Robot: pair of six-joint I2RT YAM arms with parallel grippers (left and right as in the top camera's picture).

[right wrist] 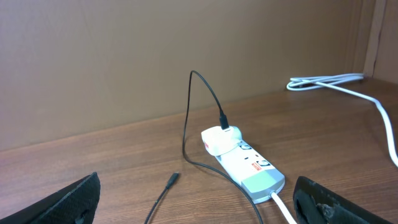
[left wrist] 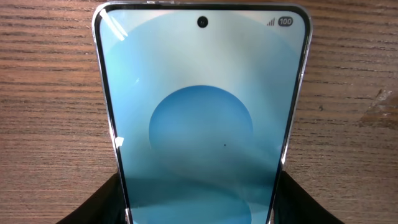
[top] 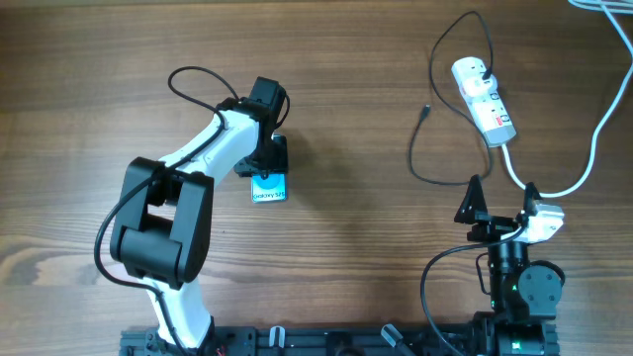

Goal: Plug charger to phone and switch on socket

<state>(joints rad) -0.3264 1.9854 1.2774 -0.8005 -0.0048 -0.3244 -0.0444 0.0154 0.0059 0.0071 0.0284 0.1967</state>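
The phone (top: pixel 268 189) is laid flat on the table (top: pixel 346 257), well to the left of the socket (top: pixel 485 99) and nearer the robot. Its long axis is set roughly toward and away from the robot, in line with the left gripper (top: pixel 268 163). In the left wrist view its camera-hole end is turned away from the fingers (left wrist: pixel 93 208). These fingers are closed against both long edges near the phone's middle.

The socket is placed on a slant, with its white lead (top: pixel 554 183) carried off from its nearer end. The charger (top: pixel 420 158) is plugged by its white adapter into the socket's far end. Its black cable is looped to the left of the socket. The plug tip (top: pixel 425 112) is left loose on the table just left of the socket, pointed away from the robot.

The right gripper (top: pixel 501 198) is held just nearer the robot than the socket, spread wide, with nothing gripped.
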